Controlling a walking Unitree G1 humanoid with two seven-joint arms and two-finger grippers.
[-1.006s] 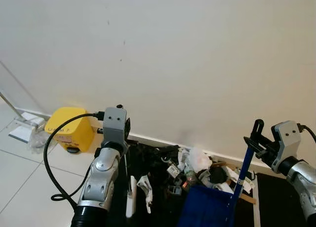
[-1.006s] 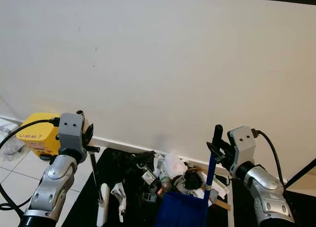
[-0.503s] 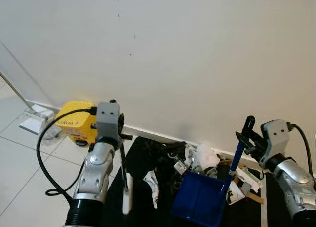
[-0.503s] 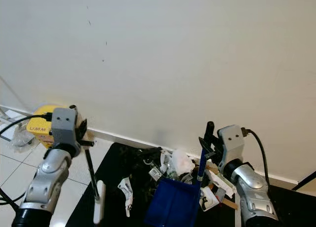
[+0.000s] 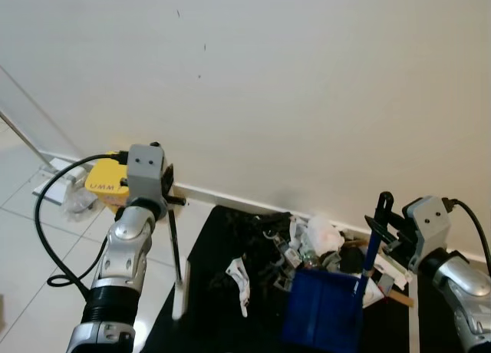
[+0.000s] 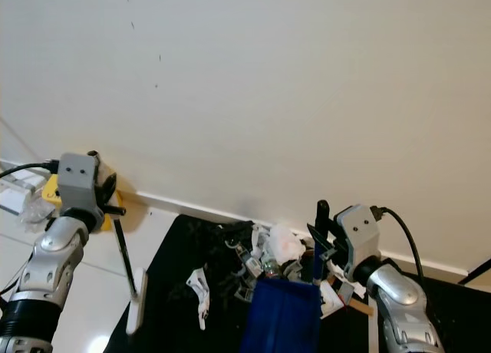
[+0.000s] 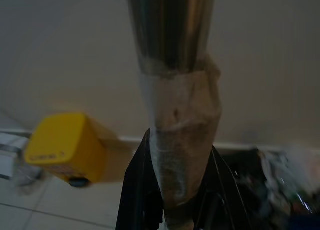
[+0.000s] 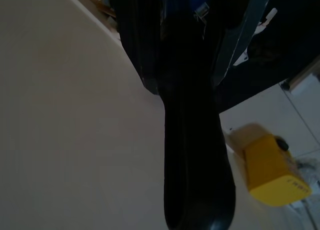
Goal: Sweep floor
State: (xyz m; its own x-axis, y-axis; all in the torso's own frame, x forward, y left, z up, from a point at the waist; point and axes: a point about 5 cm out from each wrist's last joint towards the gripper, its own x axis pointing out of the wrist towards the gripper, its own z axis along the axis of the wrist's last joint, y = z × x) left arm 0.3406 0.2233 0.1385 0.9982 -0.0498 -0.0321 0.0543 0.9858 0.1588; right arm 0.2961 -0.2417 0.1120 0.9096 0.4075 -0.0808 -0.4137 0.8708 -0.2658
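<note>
My left gripper [image 5: 170, 202] is shut on the thin dark handle of a broom [image 5: 175, 245]. In the left wrist view the taped pole [image 7: 182, 140] sits between the black fingers [image 7: 135, 195]. The white broom head [image 5: 179, 301] rests at the left edge of a black mat [image 5: 211, 291]. My right gripper [image 5: 381, 229] is shut on the blue handle [image 5: 370, 253] of a blue dustpan [image 5: 322, 318], which stands on the mat just before a litter pile [image 5: 311, 242] against the wall. A white scrap [image 5: 240, 282] lies between broom and dustpan.
A yellow box [image 5: 103, 184] sits at the baseboard behind my left arm, with a clear plastic bag [image 5: 73, 203] beside it. A black cable [image 5: 46, 238] loops from the left wrist. White floor tiles [image 5: 38, 291] lie left of the mat. The plain wall is close ahead.
The camera has shifted. The broom head has moved left, away from the white scrap to the mat's left edge. The dustpan now stands straighter before the litter.
</note>
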